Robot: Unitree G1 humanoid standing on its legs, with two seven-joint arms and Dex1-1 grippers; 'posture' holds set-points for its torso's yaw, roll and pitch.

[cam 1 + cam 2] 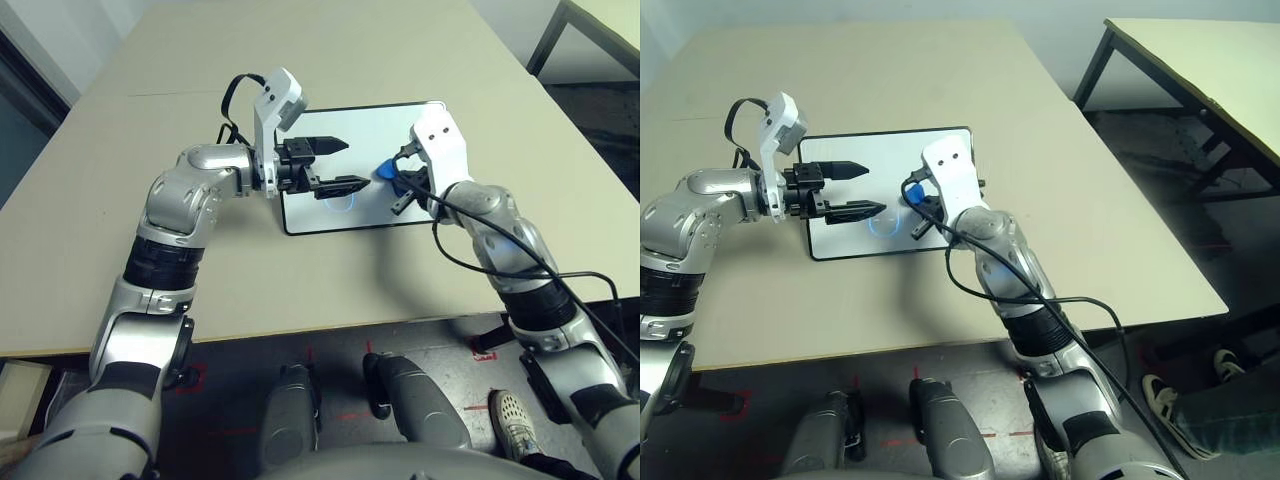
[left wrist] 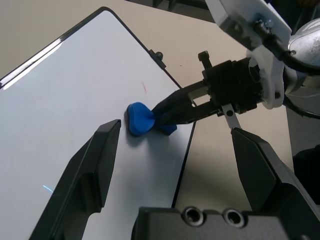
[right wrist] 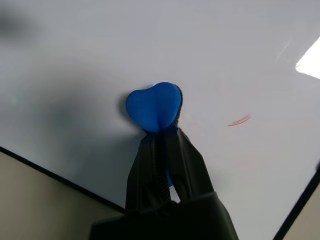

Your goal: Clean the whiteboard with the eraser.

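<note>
The whiteboard (image 1: 350, 125) lies flat on the beige table (image 1: 150, 290), its thin black frame showing along the edges. A blue doodle (image 1: 340, 200) sits near its front edge, and a small red mark (image 3: 239, 120) shows on the white surface. My right gripper (image 1: 398, 182) is shut on the blue eraser (image 1: 385, 173), which presses on the board's right part (image 3: 152, 106). My left gripper (image 1: 357, 163) hovers open over the middle of the board, its fingers pointing at the eraser (image 2: 140, 119) with nothing between them.
A second table (image 1: 1200, 60) stands at the back right across a dark floor gap. A person's shoe (image 1: 1180, 400) rests on the floor at the right. A black cable (image 1: 1040, 300) hangs off my right forearm. Bare tabletop surrounds the board.
</note>
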